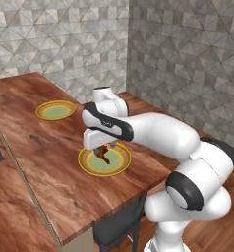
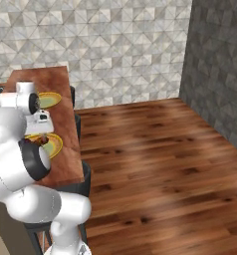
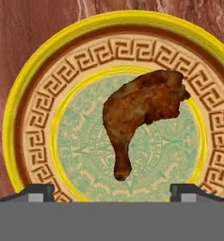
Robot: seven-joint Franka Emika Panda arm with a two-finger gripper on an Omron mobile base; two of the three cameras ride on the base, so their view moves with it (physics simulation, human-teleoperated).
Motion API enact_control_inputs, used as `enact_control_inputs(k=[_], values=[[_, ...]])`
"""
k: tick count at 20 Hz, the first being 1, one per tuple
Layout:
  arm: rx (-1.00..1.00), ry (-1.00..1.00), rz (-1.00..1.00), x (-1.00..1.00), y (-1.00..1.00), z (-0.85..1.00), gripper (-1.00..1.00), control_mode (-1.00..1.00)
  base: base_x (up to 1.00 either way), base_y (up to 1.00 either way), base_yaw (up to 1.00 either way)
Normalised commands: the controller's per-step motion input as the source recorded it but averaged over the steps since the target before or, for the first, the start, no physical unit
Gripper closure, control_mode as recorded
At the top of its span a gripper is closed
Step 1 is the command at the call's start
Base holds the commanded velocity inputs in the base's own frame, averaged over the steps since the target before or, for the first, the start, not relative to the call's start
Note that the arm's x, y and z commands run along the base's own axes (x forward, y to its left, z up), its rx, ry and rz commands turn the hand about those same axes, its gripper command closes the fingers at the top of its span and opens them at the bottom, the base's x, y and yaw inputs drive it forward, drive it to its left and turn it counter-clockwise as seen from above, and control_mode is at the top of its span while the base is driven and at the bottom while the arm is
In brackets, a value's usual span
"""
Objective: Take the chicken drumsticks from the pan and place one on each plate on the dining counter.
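Pincer [image 1: 105,149] sits at centre-left of the left base view, just above the near plate [image 1: 120,165]. In the hand view the two finger tips [image 3: 36,192] stand wide apart at the bottom corners with nothing between them, so the pincer is open. A chicken drumstick [image 3: 141,115] lies in the middle of that frame on the plate's pale green centre, thick end toward upper right, thin bone end pointing down toward the bottom edge. The drumstick is between the finger tips' line and the plate's far rim, and not touching either tip. Yellow rim and key-pattern band of the near plate [image 3: 20,103] ring it, with reddish-brown bench [image 3: 20,28] in the top corners.

Left base view: drumstick [image 1: 104,153] shows as a small brown lump right under the pincer, on the plate. Second plate [image 1: 55,110] is at upper left, well apart from the near one, on the same bench [image 1: 50,162]; what it carries cannot be made out.

Right base view: near plate [image 2: 54,145] at left-centre, partly behind the white arm, second plate [image 2: 50,99] above it, wood floor [image 2: 155,159] across the right.
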Motion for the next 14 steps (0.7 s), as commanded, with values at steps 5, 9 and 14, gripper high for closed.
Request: enact_control_inputs(k=[5, 9, 14], values=[[0.0, -0.01, 0.0, -0.81, 0.0, 0.57, -1.0, -1.0, 0.0, 0.0, 0.0], [-0.01, -0.02, 0.0, -0.93, 0.0, 0.21, -1.0, -1.0, 0.0, 0.0, 0.0], [-0.02, 0.0, 0.0, -0.78, -0.03, 0.08, -1.0, -1.0, 0.0, 0.0, 0.0]])
